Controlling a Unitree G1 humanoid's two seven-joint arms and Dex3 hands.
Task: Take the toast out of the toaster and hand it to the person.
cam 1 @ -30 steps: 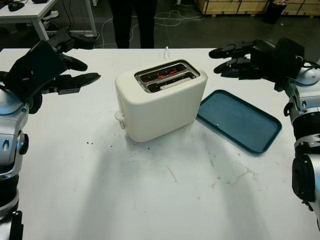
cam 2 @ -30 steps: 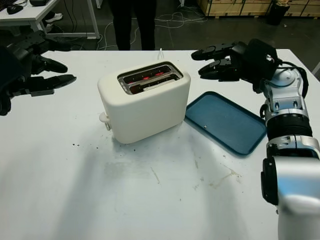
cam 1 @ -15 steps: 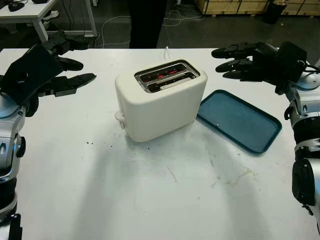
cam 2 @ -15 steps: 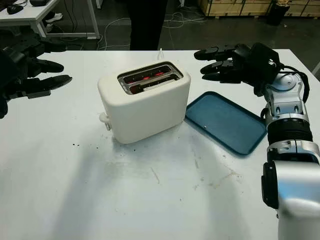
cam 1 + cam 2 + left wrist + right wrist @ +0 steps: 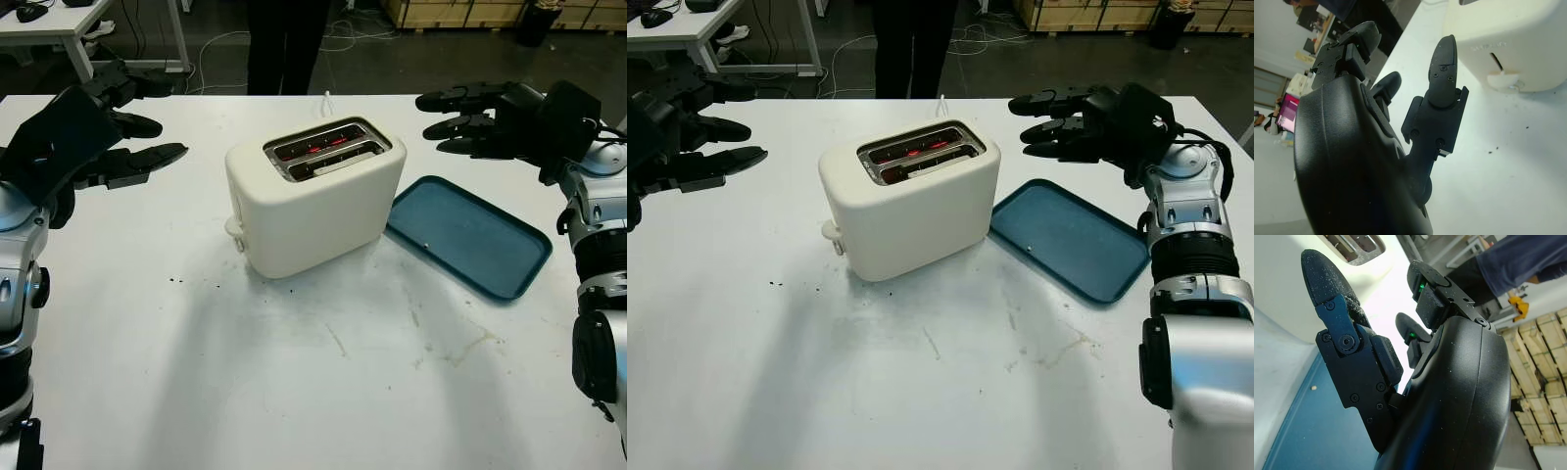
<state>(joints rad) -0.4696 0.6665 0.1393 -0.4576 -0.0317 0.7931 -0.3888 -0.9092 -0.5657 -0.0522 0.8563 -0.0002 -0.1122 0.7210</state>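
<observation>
A cream two-slot toaster [image 5: 313,201] stands mid-table, its slots [image 5: 326,149] glowing red inside; its lever knob [image 5: 233,227] sticks out on the left end. I cannot make out toast in the slots. My left hand [image 5: 122,122] hovers open above the table to the toaster's left. My right hand [image 5: 465,117] hovers open to the toaster's right, over the far edge of a blue tray [image 5: 468,235]. A person [image 5: 284,44] in dark trousers stands behind the table's far side.
The empty blue tray lies flat right of the toaster, touching its base. A white cord [image 5: 326,101] runs from the toaster off the far edge. Dark crumbs [image 5: 176,281] and smudges [image 5: 460,348] mark the white table [image 5: 294,392]. A desk [image 5: 59,24] stands far left.
The person behind the table has shifted slightly to the right. My left hand drew a little leftward and my right hand edged rightward; the toaster has not moved.
</observation>
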